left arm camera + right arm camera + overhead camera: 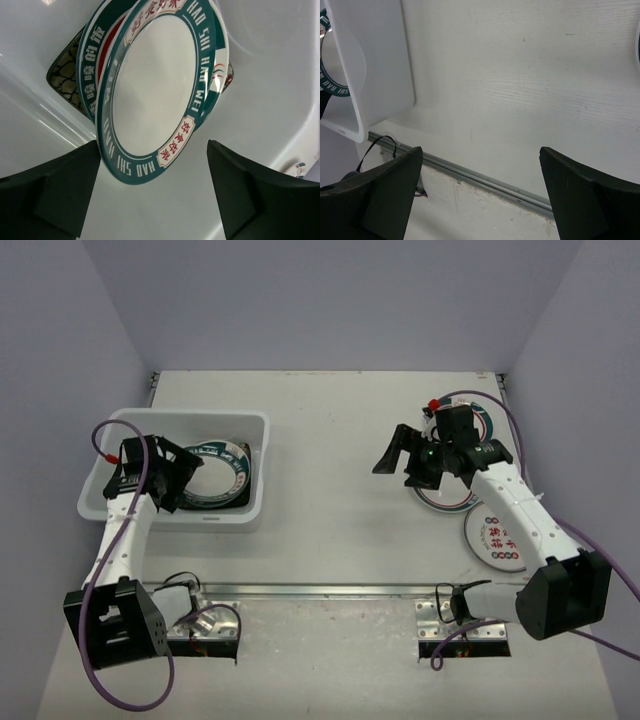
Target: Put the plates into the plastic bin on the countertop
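Three plain walls of pale lilac are seen around the scene: a back wall (pixel 330 300), a left wall (pixel 50 390) and a right wall (pixel 590 350), joined at the two far corners. At the foot of the far left corner a small dark fitting (pixel 152 380) is seen, too small to be made out. Two bright metal pieces with drilled holes are fixed at the near edge: a left mounting plate (pixel 222 620) and a right mounting plate (pixel 432 612). In the right wrist view a thin black wire (pixel 374 146) is looped upward.
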Tool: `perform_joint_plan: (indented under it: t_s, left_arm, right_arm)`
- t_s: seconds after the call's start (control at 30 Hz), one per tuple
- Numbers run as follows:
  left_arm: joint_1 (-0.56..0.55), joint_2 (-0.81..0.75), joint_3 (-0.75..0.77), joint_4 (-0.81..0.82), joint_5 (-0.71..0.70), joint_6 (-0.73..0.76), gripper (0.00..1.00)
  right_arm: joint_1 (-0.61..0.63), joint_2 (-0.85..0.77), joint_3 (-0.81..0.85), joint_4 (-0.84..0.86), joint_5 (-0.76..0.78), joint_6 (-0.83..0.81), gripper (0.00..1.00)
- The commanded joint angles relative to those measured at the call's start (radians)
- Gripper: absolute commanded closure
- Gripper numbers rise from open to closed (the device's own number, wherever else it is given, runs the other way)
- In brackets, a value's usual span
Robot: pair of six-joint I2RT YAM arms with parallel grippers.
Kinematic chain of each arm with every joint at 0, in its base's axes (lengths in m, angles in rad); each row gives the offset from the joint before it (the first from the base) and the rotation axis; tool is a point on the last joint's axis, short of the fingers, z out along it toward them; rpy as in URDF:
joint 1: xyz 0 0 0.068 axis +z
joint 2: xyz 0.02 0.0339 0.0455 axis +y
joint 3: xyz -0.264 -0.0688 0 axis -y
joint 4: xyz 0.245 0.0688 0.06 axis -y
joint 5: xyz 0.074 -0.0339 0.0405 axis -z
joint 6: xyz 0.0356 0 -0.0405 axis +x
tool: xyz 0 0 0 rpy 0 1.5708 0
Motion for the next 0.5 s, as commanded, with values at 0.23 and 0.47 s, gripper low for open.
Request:
perform_joint_plan:
  t_s: [0.23,0.47]
  left_arm:
    - [0.009,0.038,0.158,-0.186,-0.066,0.116,0.0]
    - [-0.002,0.01,0.271,-0.206,0.114,0.199,0.0]
  right_arm:
    - [-0.002,0.061,0.132,-0.083,0.124,-0.032,0.01]
    - [-0.008,0.156,0.335,-0.24,0.16,-0.068,0.01]
